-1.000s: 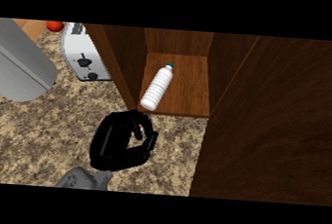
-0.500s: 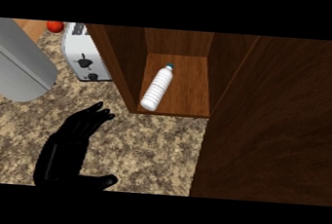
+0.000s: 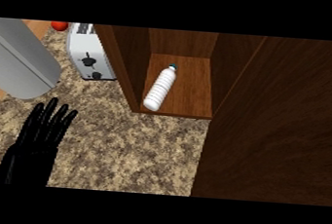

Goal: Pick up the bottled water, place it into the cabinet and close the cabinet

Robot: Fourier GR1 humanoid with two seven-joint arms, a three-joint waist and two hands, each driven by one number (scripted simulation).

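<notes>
Inside the cabinet [image 3: 202, 53], on its wooden shelf, the bottled water [image 3: 160, 88] lies on its side, cap toward the back. Left of the cabinet stands a white toaster [image 3: 88, 52]. Well left and below the cabinet, one black hand [image 3: 37, 141] hovers over the speckled counter [image 3: 130, 145], fingers straight and spread, holding nothing.

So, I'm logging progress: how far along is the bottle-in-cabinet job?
Placing looks done: the bottled water lies on its side on the cabinet shelf, untouched. The one hand in view is open over the counter, holding nothing. Left: the cabinet door stands open and needs closing.
</notes>
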